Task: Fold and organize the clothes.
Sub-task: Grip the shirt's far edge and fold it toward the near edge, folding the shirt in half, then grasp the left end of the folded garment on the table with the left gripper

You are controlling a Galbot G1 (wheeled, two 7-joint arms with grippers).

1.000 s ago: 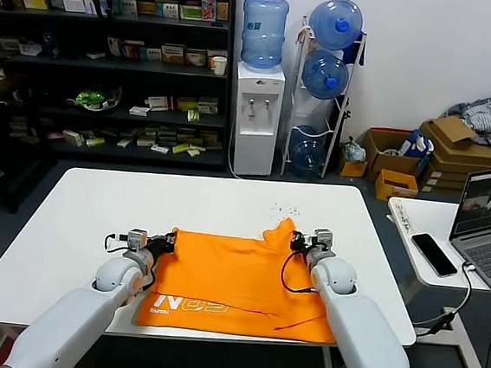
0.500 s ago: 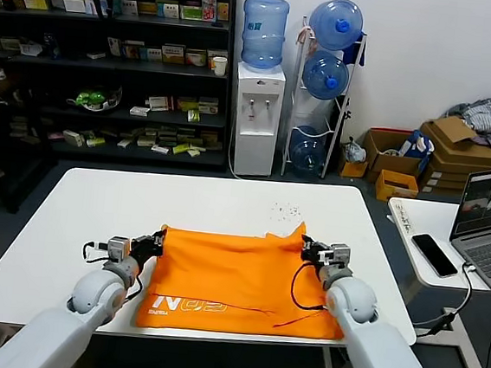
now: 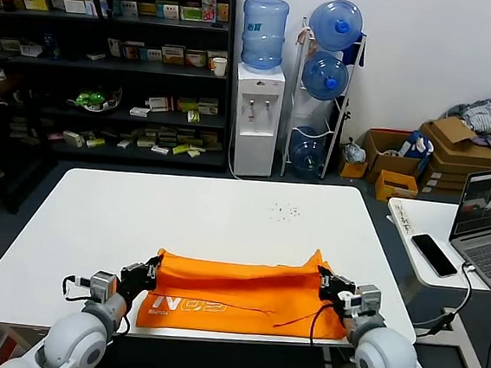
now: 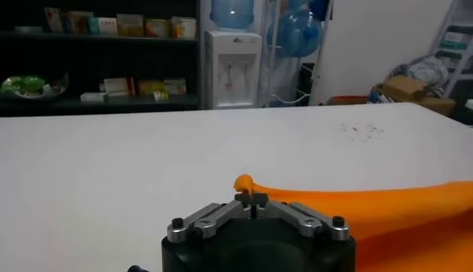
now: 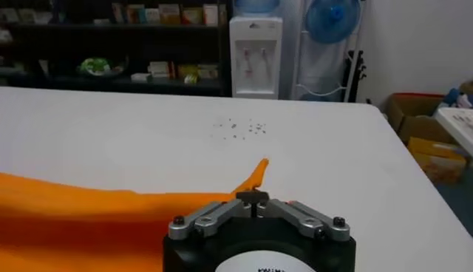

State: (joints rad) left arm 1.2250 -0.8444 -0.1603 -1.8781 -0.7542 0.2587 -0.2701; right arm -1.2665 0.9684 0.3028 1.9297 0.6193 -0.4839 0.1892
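Orange T-shirt (image 3: pixel 239 292) lies across the near part of the white tabletop (image 3: pixel 199 214), its far layer doubled toward the robot so the folded upper edge runs roughly straight from side to side and white printed lettering shows on the lower layer at the robot's left. Left claw (image 3: pixel 147 272) is pinched on the fold's left corner; in the left wrist view a small nub of orange cloth stands up from between its pressed-together tips (image 4: pixel 250 198). Right claw (image 3: pixel 327 286) is likewise clamped on the right corner, where a pointed tip of fabric rises above its tips in the right wrist view (image 5: pixel 253 196). Judgement: holding both corners level and apart keeps the fold line taut, so the upper layer settles square over the lower. Small dark specks (image 3: pixel 284 210) lie farther out on the tabletop, well apart from the garment.
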